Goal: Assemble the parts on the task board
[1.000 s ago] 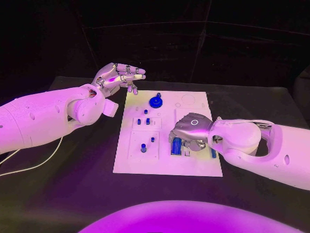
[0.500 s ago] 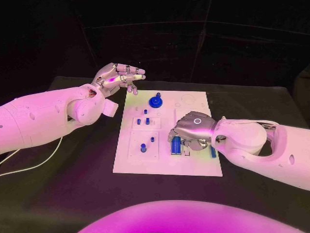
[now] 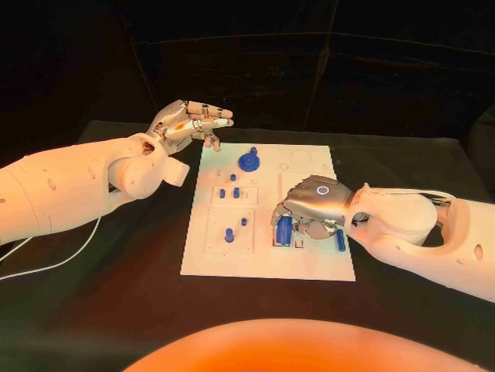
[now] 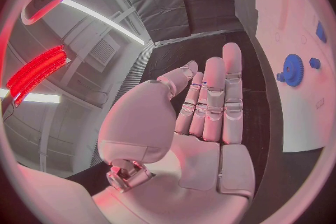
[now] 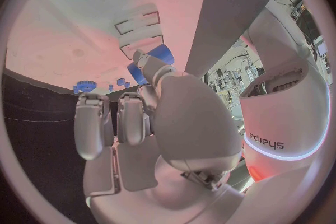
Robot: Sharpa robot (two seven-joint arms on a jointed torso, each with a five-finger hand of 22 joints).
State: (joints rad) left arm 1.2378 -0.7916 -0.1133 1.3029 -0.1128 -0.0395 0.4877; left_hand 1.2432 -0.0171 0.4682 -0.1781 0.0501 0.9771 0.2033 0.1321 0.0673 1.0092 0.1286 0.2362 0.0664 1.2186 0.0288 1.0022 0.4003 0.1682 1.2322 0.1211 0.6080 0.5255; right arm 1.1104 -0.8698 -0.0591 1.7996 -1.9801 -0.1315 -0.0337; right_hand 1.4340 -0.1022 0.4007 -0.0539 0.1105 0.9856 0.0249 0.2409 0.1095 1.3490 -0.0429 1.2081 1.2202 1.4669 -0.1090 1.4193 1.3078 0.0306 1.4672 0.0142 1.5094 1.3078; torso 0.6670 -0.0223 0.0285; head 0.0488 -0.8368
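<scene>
my right hand works the blue cylinder on the task board, grip unclear; left hand idle, fingers apart; seating comes next.

right hand shifted slightly toward the desk's right edge over the task board, its fingers above the long blue part

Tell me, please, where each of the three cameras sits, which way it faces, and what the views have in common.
Head view: on the robot's head, looking down at the task board; both arms, left hand and right hand show.
Left wrist view: behind the left hand, facing the board's edge.
Right wrist view: behind the right hand, facing the board.
Shared: all three show the blue gear.
</scene>
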